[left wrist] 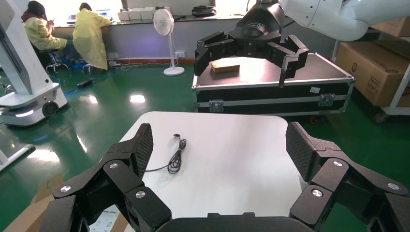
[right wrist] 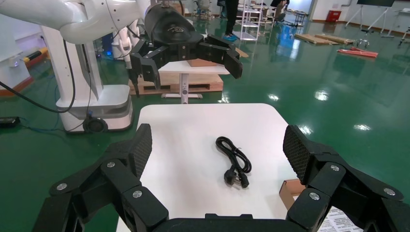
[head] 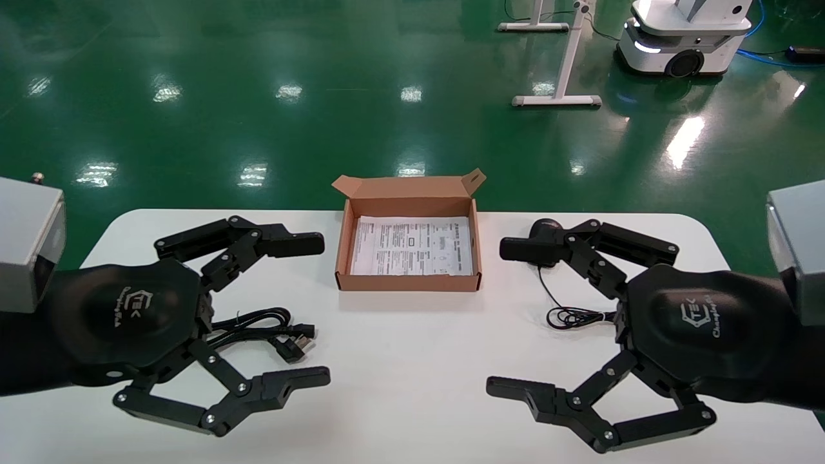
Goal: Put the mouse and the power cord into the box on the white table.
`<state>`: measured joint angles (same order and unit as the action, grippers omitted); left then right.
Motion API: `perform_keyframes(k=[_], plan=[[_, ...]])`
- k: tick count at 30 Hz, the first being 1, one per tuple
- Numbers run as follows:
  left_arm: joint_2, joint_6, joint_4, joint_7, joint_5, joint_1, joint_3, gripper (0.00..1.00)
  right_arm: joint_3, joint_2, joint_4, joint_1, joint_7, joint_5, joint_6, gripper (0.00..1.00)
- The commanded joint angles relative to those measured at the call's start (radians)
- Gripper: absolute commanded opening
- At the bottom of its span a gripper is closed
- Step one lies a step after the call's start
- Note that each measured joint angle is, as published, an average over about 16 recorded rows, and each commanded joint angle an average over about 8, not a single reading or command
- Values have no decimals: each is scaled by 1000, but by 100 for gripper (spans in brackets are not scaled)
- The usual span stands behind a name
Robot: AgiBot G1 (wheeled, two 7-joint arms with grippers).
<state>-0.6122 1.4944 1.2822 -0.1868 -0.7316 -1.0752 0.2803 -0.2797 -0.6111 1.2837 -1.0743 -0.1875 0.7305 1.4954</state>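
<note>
The open brown box (head: 408,281) sits mid-table at the far edge of the white table (head: 399,386), with a printed sheet in its bottom. The coiled power cord (head: 271,328) lies to the box's left, under my open left gripper (head: 324,310). In the right wrist view the power cord (right wrist: 234,162) lies alone, its plug toward the box corner (right wrist: 290,188). The black mouse (head: 546,227) lies to the box's right, partly hidden behind a finger of my open right gripper (head: 496,317). Its thin cable (head: 570,316) is bundled nearer me. Both grippers hover empty.
Beyond the table is green floor with a white stand's legs (head: 557,100) and a white robot base (head: 683,38). In the left wrist view, a black flight case (left wrist: 270,87) stands past the table's right end.
</note>
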Motion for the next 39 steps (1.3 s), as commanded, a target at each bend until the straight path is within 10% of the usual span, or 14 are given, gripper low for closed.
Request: perform_keyframes(k=[1,23,39], plan=[[0,0,0,0,0,0,0,100,0,0,0,0,0,0,0,100],[2,16,7,2,-21,-8,12,100,-1,0,-1,-1,1,2,0,100],[-77,90,-193,157,-619,-393,426,100,-162,-58,-402,-234,394,475,36,100]])
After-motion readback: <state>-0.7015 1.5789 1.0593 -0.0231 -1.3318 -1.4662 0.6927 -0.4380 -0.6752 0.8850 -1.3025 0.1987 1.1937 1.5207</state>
